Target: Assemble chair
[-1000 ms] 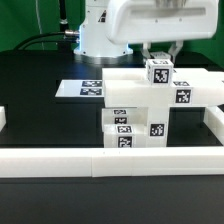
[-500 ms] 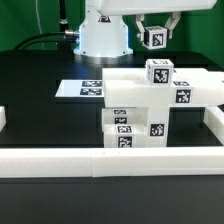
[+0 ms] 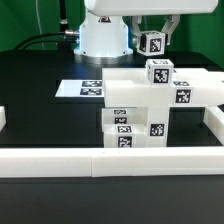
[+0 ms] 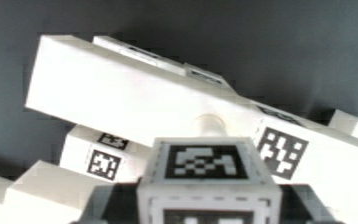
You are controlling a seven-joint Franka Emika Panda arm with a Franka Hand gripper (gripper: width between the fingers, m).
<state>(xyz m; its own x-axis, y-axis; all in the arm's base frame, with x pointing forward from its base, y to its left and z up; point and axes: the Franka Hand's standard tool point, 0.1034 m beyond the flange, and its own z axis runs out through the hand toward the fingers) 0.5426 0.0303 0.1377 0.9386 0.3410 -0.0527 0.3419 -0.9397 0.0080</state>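
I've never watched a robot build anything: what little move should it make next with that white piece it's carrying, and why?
Probably bring it down toward the chair. The hand is shut on a small tagged block and hangs in the air above the stacked white parts, touching none of them, so the block still has to be lowered to join them.

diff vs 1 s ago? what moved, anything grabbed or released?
The gripper rose from the stacked white plastic chair parts, carrying a small white tagged block clear above them; in the last half second it edged slightly toward the exterior view's left. Its jaws are shut on the block; nothing was released. The stack, the tagged cube on top of it, the marker board and the white border rails stayed put.
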